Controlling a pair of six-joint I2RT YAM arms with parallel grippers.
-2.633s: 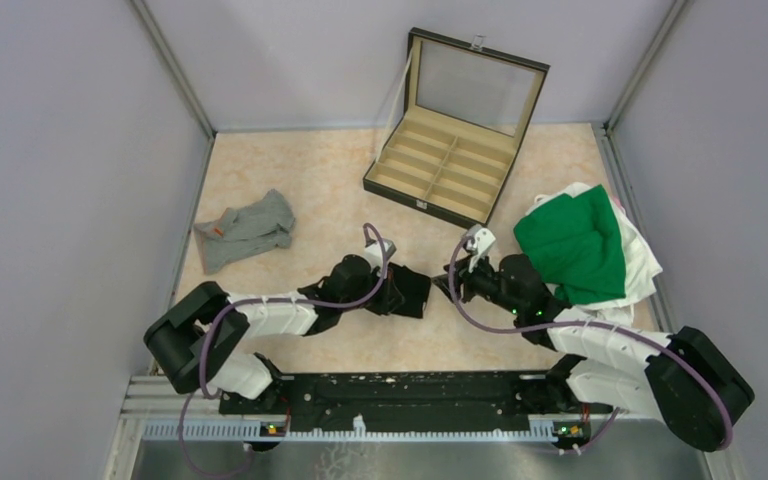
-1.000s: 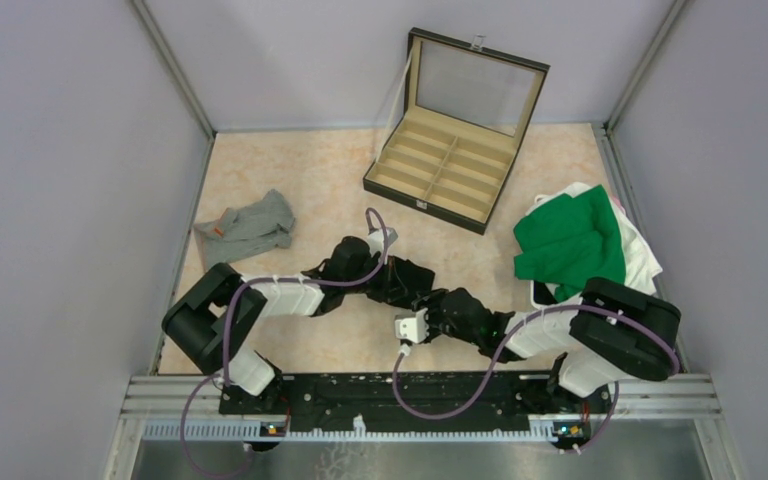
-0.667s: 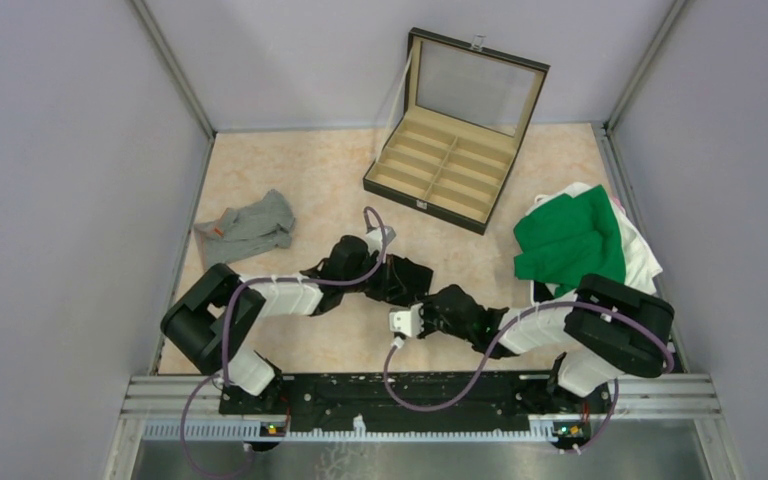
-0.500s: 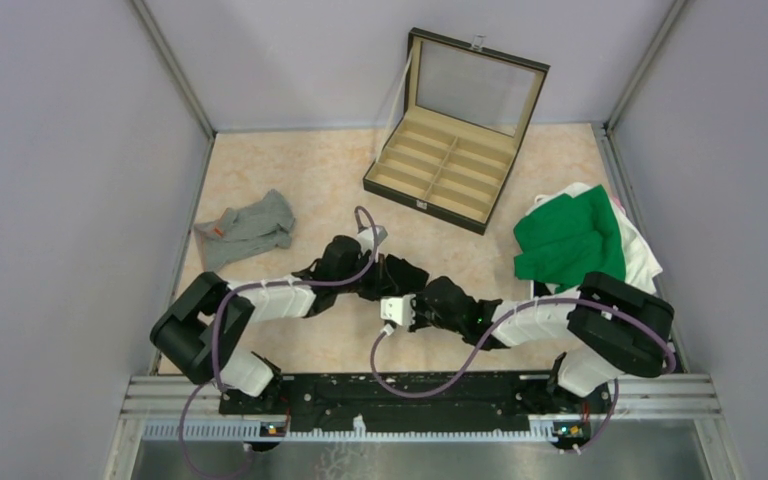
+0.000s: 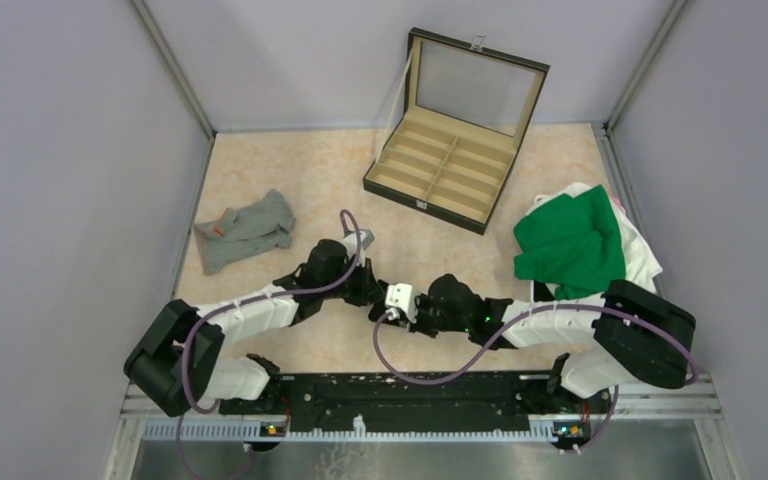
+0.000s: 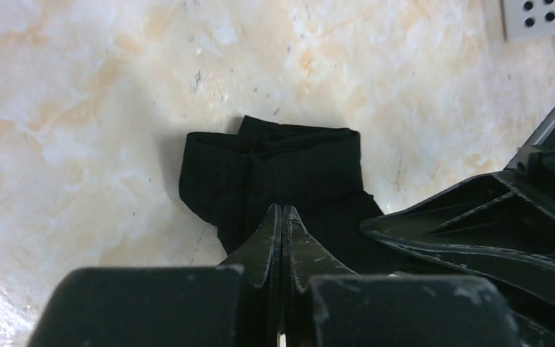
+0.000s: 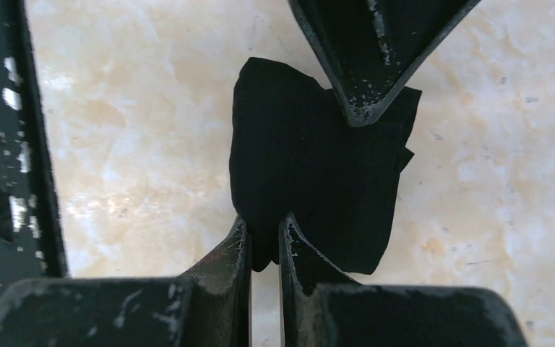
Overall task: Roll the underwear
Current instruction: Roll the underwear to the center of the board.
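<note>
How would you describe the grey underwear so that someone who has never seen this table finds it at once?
On the marbled beige table, look at the left side, close to the left wall. The grey underwear lies there crumpled, alone. Unlike the black underwear at the middle, it is heather grey with a small orange label.

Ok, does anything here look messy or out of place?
The grey underwear lies crumpled on the left. Green and white cloth is heaped on the right, and the open case sits at an angle. The black underwear is bunched, pinched by the right gripper. Nothing looks spilled or damaged.
</note>
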